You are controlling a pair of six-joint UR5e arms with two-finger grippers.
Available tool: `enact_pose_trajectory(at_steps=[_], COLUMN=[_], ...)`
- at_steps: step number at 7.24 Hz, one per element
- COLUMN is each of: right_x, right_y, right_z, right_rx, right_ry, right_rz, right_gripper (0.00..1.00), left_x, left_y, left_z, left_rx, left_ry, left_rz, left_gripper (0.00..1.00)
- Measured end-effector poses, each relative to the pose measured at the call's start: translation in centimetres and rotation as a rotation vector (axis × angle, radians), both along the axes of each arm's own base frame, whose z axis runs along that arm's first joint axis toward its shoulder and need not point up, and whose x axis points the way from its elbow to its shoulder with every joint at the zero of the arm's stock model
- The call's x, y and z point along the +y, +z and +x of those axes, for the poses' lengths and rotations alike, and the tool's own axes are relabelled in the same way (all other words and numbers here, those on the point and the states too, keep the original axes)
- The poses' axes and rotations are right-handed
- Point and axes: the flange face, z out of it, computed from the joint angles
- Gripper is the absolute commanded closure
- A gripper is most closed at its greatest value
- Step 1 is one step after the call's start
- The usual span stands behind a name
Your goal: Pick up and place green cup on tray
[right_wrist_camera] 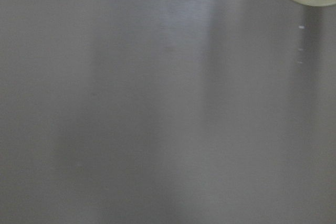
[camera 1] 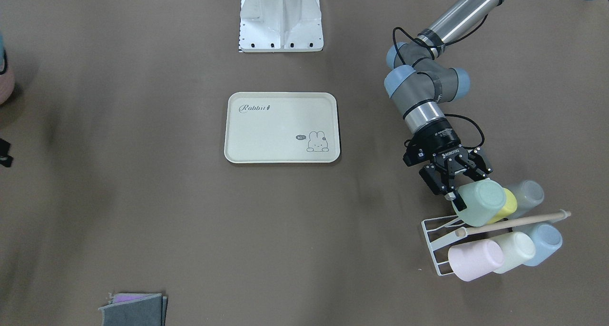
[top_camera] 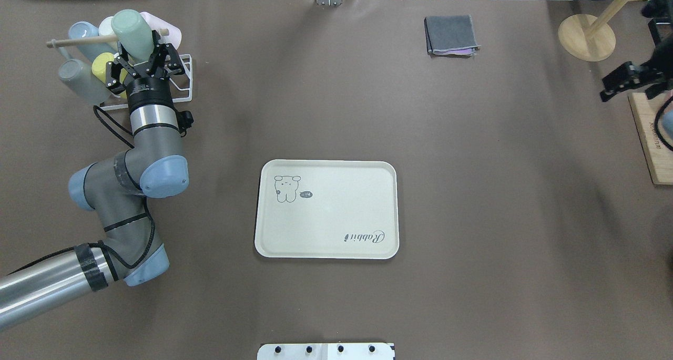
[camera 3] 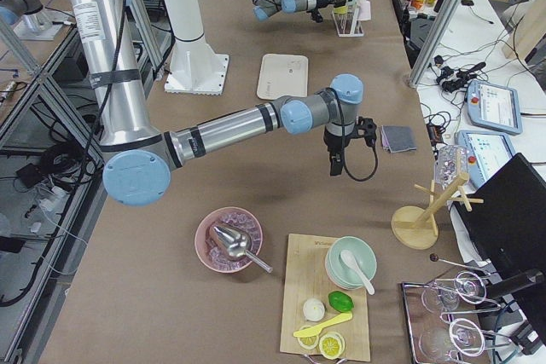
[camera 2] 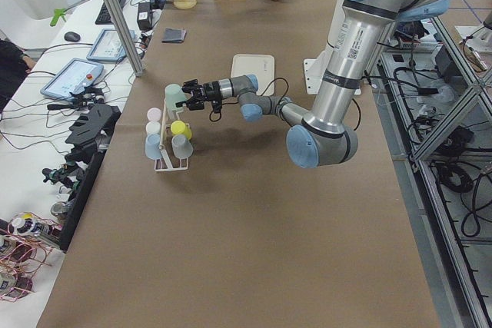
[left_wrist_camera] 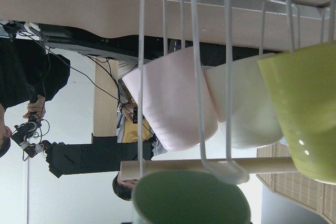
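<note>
Two left fingers [camera 1: 445, 188] clamp the matte, tapered green cup [camera 1: 481, 203] above the wire rack [camera 1: 429, 233]; rimmed cream tray [camera 1: 280, 126] well apart; right fingers [top_camera: 614, 85], I can't tell.

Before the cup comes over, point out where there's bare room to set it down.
The whole tray is bare. Open table borders it all round, out to the base mount and the folded grey cloth. Crowded only at the wire cup rack, where the left end effector holds the green cup.
</note>
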Motion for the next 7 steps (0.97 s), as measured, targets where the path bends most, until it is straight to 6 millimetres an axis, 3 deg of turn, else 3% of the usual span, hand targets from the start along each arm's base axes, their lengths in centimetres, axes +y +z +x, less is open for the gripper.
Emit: enact_pose_trajectory(at_steps=[2,3,6,7], right_x=[2.7,4.1,7.4,8.2], right_y=[6.9,8.9,12.3,13.1], right_z=[10.0,12.7,15.4,15.6], right_rx=[0.033,0.034,0.031,0.031], right_ry=[-0.003,0.007,0.035,0.04], right_rz=[-0.055,-0.082,-0.139,-0.155], right_gripper=[0.0,0.0,0.0,0.0], left_x=[1.3,2.0,4.2,4.5], left_y=[-0.4,-2.1,-10.7,-11.9], left_z=[-2.3,-3.2,-5.9,-5.5], left_rx=[0.047,0.089,0.402,0.599], left_ry=[0.007,0.012,0.176,0.245], left_rz=[0.036,0.062,0.13,0.124], left_gripper=[0.68,0.7,0.7,0.7])
